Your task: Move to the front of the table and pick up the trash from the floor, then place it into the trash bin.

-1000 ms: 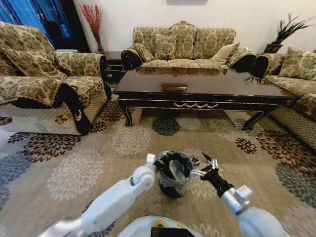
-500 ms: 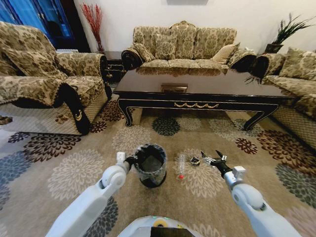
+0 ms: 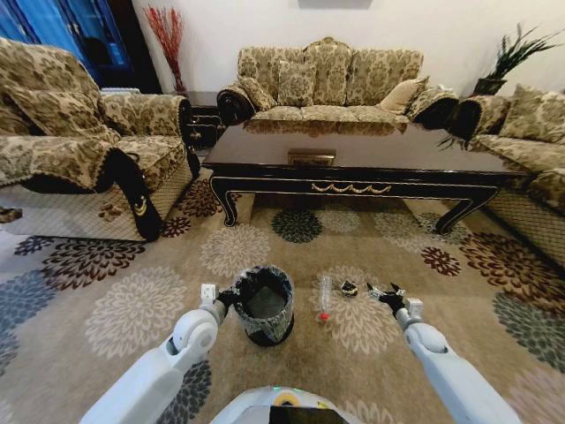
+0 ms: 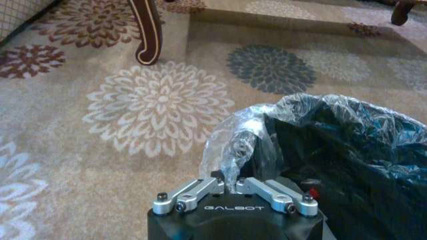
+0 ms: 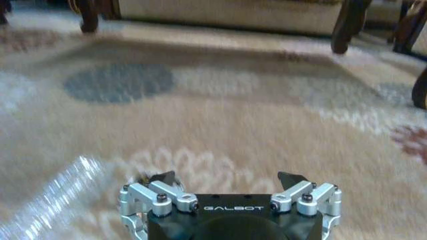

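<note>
Standing on floral carpet [image 3: 106, 318], trash bin [image 3: 262, 305], table [image 3: 353, 155]

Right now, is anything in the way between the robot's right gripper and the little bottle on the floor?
Yes. A small dark wrapper lies on the carpet between the open right gripper and the bottle. The left gripper holds the trash bin beside the bottle.

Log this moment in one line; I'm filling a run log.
left claw: shut on round black trash bin liner rim | right claw: open above carpet | clear red-capped bottle: on floor
</note>
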Motion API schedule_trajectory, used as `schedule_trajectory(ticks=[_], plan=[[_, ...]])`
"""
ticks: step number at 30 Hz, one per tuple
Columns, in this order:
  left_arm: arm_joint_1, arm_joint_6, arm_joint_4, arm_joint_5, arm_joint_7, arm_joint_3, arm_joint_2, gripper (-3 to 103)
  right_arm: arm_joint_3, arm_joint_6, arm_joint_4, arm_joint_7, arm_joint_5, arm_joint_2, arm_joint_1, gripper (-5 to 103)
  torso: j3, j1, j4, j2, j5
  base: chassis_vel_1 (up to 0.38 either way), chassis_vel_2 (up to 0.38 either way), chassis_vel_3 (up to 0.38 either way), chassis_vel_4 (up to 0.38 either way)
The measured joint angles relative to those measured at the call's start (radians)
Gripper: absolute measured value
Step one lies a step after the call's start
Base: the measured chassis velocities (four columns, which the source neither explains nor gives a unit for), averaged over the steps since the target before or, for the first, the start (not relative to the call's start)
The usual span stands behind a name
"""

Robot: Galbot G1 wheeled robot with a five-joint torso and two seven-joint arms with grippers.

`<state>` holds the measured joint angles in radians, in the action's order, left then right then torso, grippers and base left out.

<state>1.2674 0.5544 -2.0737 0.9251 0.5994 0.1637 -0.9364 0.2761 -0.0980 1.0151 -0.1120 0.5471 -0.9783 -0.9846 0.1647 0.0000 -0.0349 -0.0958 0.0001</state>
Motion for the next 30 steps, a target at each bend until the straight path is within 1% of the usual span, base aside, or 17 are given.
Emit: schedule_trajectory(ticks=[1, 4, 5, 8, 10, 13, 14, 16, 18, 23, 24, 26, 30], plan=[[0.0, 0.0, 0.0, 0.0, 0.0, 0.0, 0.0, 3, 0.0, 0.0, 0.0, 0.0, 0.0, 0.0, 0.0, 100, 0.0, 0.0, 0.0, 0.0, 0.0, 0.0, 0.0, 0.0, 0.0], [0.013, -0.003, -0.011, 0.002, 0.006, 0.002, 0.005, 3, -0.021, -0.045, -0.165, -0.029, -0.023, -0.028, 0.072, 100, 0.0, 0.0, -0.0001, 0.0, -0.0001, 0.0, 0.0, 0.0, 0.0], [0.013, -0.003, -0.011, 0.002, 0.006, 0.002, 0.005, 3, -0.021, -0.045, -0.165, -0.029, -0.023, -0.028, 0.072, 100, 0.0, 0.0, -0.0001, 0.0, -0.0001, 0.0, 0.0, 0.0, 0.0], [0.027, -0.004, -0.021, 0.002, 0.009, 0.003, 0.009, 3, -0.028, -0.058, -0.267, -0.039, -0.028, -0.059, 0.116, 100, 0.0, 0.0, -0.0001, 0.0, -0.0001, 0.0, 0.0, 0.0, 0.0], [0.031, -0.005, -0.023, 0.002, 0.009, 0.003, 0.008, 3, -0.028, -0.062, -0.286, -0.041, -0.033, -0.07, 0.127, 100, 0.0, 0.0, 0.0, 0.0, -0.0001, 0.0, 0.0, 0.0, 0.0], [0.041, -0.007, -0.028, -0.002, 0.009, 0.002, 0.0, 3, -0.014, -0.074, -0.366, -0.043, -0.05, -0.121, 0.181, 100, 0.0, 0.0, -0.0003, 0.0, 0.0001, 0.0, 0.0, 0.0, 0.0], [0.041, -0.007, -0.028, -0.002, 0.009, 0.002, 0.0, 3, -0.014, -0.074, -0.366, -0.043, -0.05, -0.121, 0.181, 100, 0.0, 0.0, -0.0003, 0.0, 0.0001, 0.0, 0.0, 0.0, 0.0], [0.048, -0.008, -0.033, -0.006, 0.009, 0.001, -0.004, 3, -0.003, -0.087, -0.432, -0.048, -0.062, -0.149, 0.228, 100, 0.0, 0.0, -0.0007, 0.0, -0.0001, 0.0, 0.0, 0.0, 0.0], [0.056, -0.009, -0.038, -0.007, 0.009, 0.006, -0.004, 3, 0.004, -0.093, -0.476, -0.056, -0.068, -0.161, 0.262, 100, 0.0, 0.0, -0.0005, 0.0, -0.0002, 0.0, 0.0, 0.0, 0.0], [0.066, -0.011, -0.048, -0.008, 0.006, 0.016, -0.003, 3, 0.02, -0.097, -0.532, -0.063, -0.083, -0.18, 0.303, 100, 0.0, 0.0, -0.0002, 0.0, -0.0001, 0.0, 0.0, 0.0, 0.0], [0.069, -0.012, -0.051, -0.008, 0.005, 0.019, -0.002, 3, 0.03, -0.089, -0.55, -0.063, -0.085, -0.188, 0.315, 103, 0.0, 0.0, -0.0001, 0.0, 0.0, 0.0, 0.0, 0.0, 0.0], [0.073, -0.015, -0.054, -0.01, 0.004, 0.022, -0.002, 3, 0.043, -0.082, -0.567, -0.063, -0.089, -0.2, 0.326, 100, 0.0, 0.0, -0.0002, 0.0, -0.0003, 0.0, 0.0, 0.0, 0.0], [0.083, -0.02, -0.06, -0.02, -0.005, 0.026, -0.004, 3, 0.07, -0.069, -0.583, -0.055, -0.093, -0.212, 0.331, 98, 0.0, 0.0, -0.0004, 0.0, 0.0002, 0.0, 0.0, 0.0, 0.0]])
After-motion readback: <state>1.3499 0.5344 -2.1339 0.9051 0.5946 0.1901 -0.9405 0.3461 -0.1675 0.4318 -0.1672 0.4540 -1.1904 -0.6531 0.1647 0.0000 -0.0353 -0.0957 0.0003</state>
